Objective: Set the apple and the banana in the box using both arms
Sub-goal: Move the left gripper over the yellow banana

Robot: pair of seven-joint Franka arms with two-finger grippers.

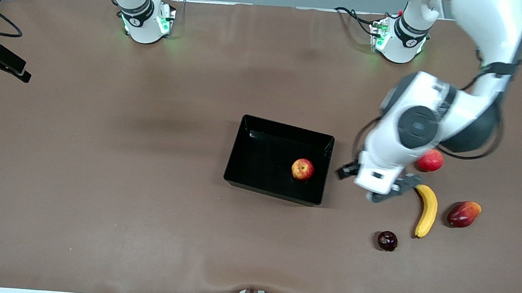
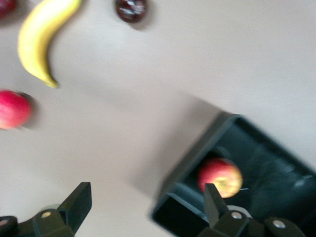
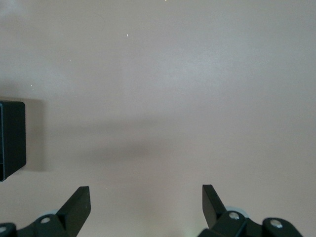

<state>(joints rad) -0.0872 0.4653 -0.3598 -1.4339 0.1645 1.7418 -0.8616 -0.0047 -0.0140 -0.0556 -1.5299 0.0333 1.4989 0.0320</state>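
Observation:
The apple (image 1: 302, 169) lies in the black box (image 1: 262, 128) at mid-table, near the wall toward the left arm's end. It also shows in the left wrist view (image 2: 220, 177) inside the box (image 2: 276, 148). The banana (image 1: 427, 210) lies on the table toward the left arm's end and shows in the left wrist view (image 2: 42, 37). My left gripper (image 1: 373, 187) is open and empty, over the table between the box and the banana; the left wrist view (image 2: 146, 197) shows its jaws wide apart. My right gripper (image 3: 146, 197) is open and empty over bare table, at the left edge of the front view.
A round red fruit (image 1: 430, 160) lies beside the left arm's wrist. A red-and-yellow fruit (image 1: 464, 214) lies beside the banana. A dark plum (image 1: 387, 240) lies nearer the front camera. A corner of the box (image 3: 11, 140) shows in the right wrist view.

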